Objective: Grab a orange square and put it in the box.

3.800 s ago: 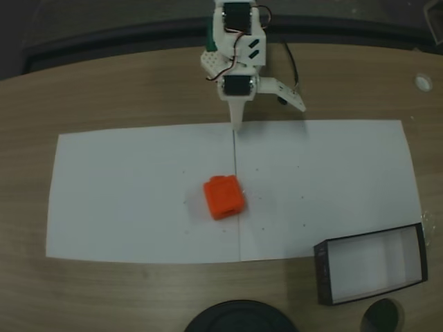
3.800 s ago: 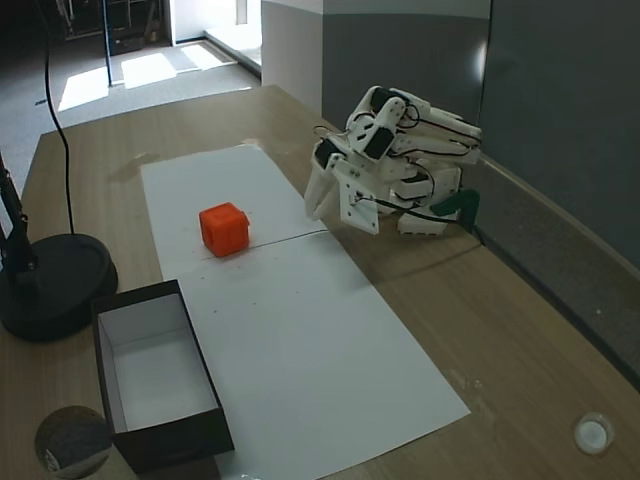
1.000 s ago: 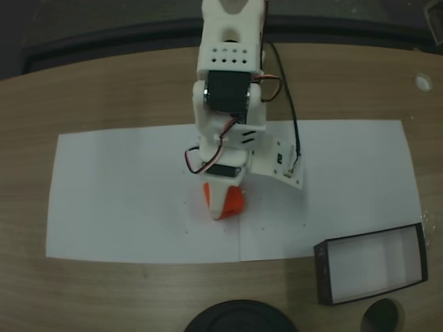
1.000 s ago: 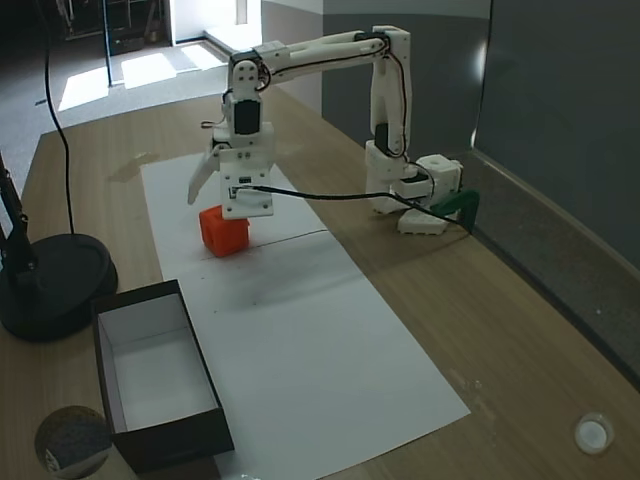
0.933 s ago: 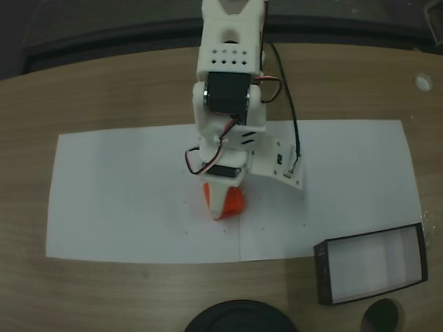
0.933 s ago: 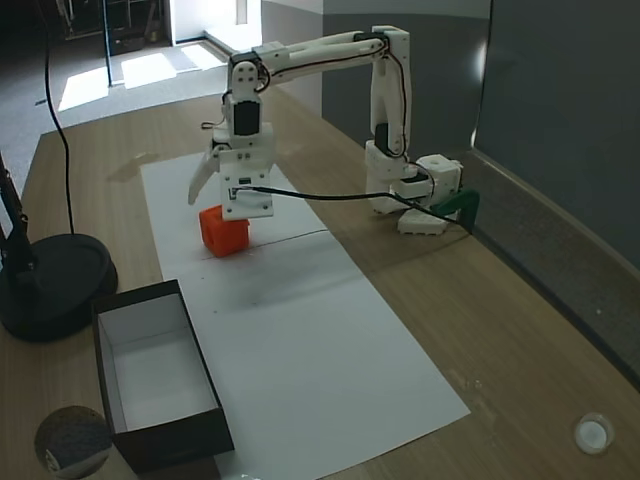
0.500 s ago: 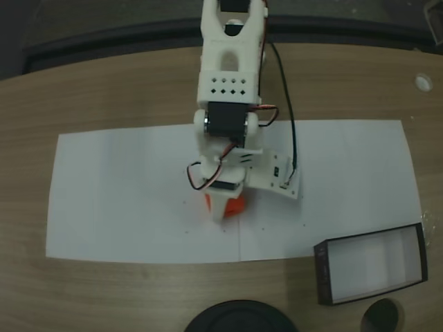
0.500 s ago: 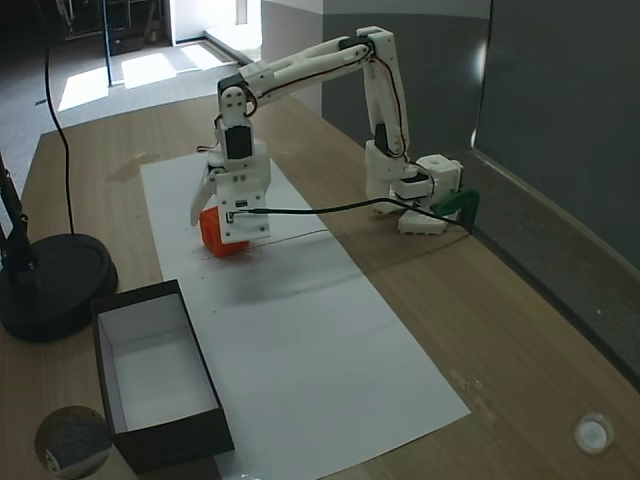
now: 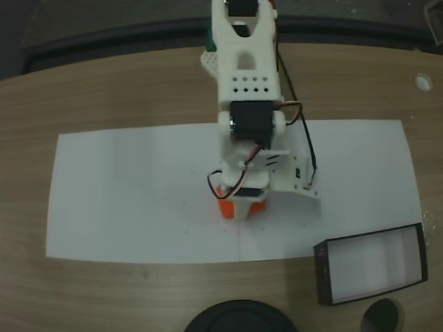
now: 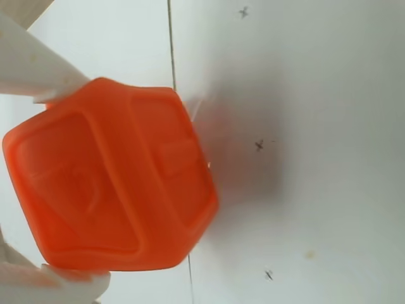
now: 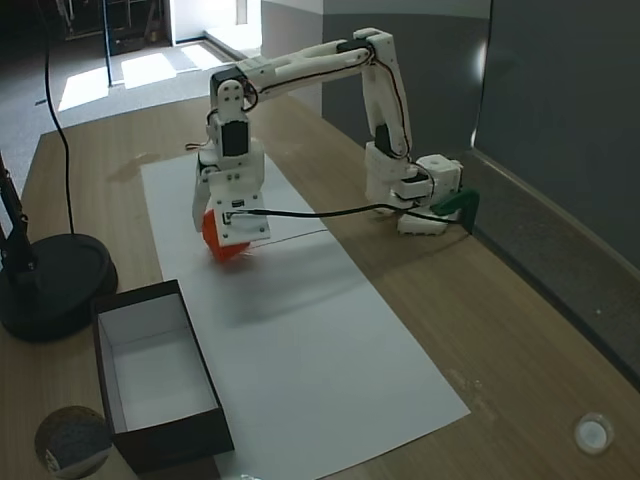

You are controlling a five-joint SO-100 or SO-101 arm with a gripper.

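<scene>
The orange square (image 10: 111,183) sits clamped between my white fingers (image 10: 38,66), with its raised tab facing the wrist camera. In a fixed view the orange square (image 11: 218,242) hangs tilted, just off the white paper, with my gripper (image 11: 222,232) shut on it. From above, the arm covers most of the orange square (image 9: 226,209), and my gripper (image 9: 242,206) is over the paper's middle. The box (image 9: 322,273), black-walled with a white floor, lies at the lower right in that view, apart from my gripper. In the side view the box (image 11: 165,445) is at the lower left.
A white paper sheet (image 9: 124,194) covers the middle of the wooden table. A round black base (image 11: 55,285) stands beside the box, and a small dark round object (image 11: 70,440) lies near its corner. A white cap (image 9: 422,81) lies far off.
My gripper came down over the orange square and closed on it. The square has shifted slightly towards the box and now sits tilted in the jaws.
</scene>
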